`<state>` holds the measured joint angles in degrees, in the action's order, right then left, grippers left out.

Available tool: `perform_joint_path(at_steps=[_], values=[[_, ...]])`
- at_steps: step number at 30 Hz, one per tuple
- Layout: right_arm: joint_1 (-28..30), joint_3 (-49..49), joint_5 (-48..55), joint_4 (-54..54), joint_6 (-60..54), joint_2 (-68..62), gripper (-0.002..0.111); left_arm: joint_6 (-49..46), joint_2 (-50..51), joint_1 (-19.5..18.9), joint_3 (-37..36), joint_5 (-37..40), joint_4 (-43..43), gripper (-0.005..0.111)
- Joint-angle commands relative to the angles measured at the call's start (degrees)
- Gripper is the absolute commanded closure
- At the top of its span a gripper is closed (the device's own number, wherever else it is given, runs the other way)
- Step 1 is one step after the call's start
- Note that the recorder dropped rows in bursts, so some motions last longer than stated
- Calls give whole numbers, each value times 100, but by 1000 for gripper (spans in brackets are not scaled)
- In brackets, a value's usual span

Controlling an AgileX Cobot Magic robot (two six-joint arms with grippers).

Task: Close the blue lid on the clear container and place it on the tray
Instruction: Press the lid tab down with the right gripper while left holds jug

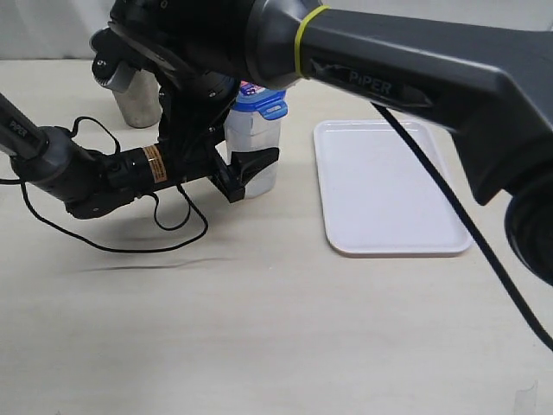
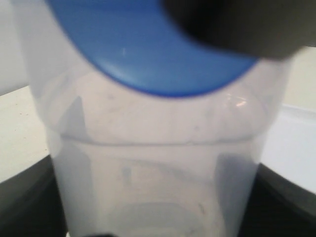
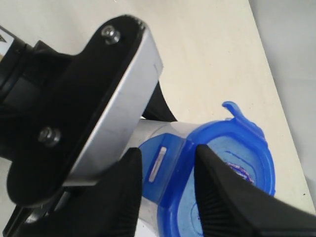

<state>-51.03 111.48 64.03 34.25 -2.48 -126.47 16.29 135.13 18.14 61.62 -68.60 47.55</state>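
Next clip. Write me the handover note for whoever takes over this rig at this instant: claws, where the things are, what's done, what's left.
Left claw: shut on the clear container, which stands upright on the table, beside the tray and not on it.
Right claw: reaches across, jaws pinching one edge of the blue lid.
Done: lid sits on top of the container.
Left: one snap tab sticks outward, so locking looks unfinished. Press the tabs down, then set the container on the tray.
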Motion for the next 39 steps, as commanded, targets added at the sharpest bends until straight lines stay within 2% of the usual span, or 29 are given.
perform_joint_path(at_steps=[1, 10, 13, 16, 17, 20, 21, 31, 39], values=[[8, -366, 593, -1273, -187, -480, 78, 28, -32, -17, 2, 61, 82, 107], [25, -735, 493, -1512, -201, -480, 78, 28, -32, -17, 2, 61, 82, 107], [118, -735, 489, -2418, -595, -480, 78, 28, -32, -17, 2, 63, 93, 107], [152, -735, 467, -2436, -636, -480, 78, 28, -32, -17, 2, 63, 116, 107], [166, -735, 461, -2500, -698, -469, 75, 28, -32, -17, 2, 63, 116, 107], [233, -701, 461, -2655, -783, -343, 55, 28, -32, -17, 2, 49, 115, 107], [233, -690, 461, -2632, -783, -295, 54, 28, -32, -17, 2, 58, 115, 107], [267, -690, 194, -2767, -825, 180, 54, 28, -32, -17, 2, 58, 127, 107], [650, -690, 40, -3351, -910, 399, 54, 28, -32, -17, 2, 58, 139, 107]])
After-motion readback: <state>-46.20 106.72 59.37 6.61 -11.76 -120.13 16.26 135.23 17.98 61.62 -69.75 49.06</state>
